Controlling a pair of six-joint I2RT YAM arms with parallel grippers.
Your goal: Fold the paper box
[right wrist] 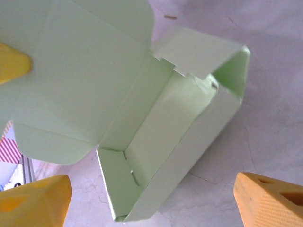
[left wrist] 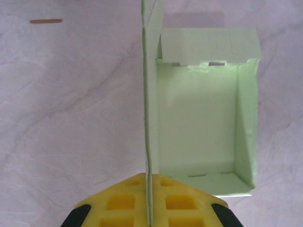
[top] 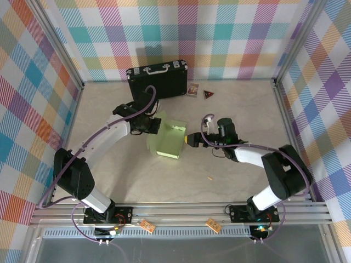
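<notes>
The paper box (top: 167, 139) is pale green card, half formed into an open tray with its lid panel standing up on the left side. My left gripper (top: 155, 126) is shut on that upright lid panel. In the left wrist view the thin card edge runs straight down between the yellow pads (left wrist: 120, 203), with the gripper (left wrist: 149, 178) pinching it and the tray (left wrist: 199, 137) lying open to the right. My right gripper (top: 189, 139) is at the box's right side and is open. In its own view, the right gripper (right wrist: 151, 194) has wide-spread yellow fingers (right wrist: 270, 201) flanking the near corner of the box (right wrist: 175, 118) without touching it.
A black suitcase (top: 158, 79) stands at the back wall, with a small card (top: 192, 89) and a dark red triangle (top: 208, 94) to its right. A thin wooden stick (top: 209, 178) lies on the table nearer the right arm. Checked walls and aluminium rails enclose the table.
</notes>
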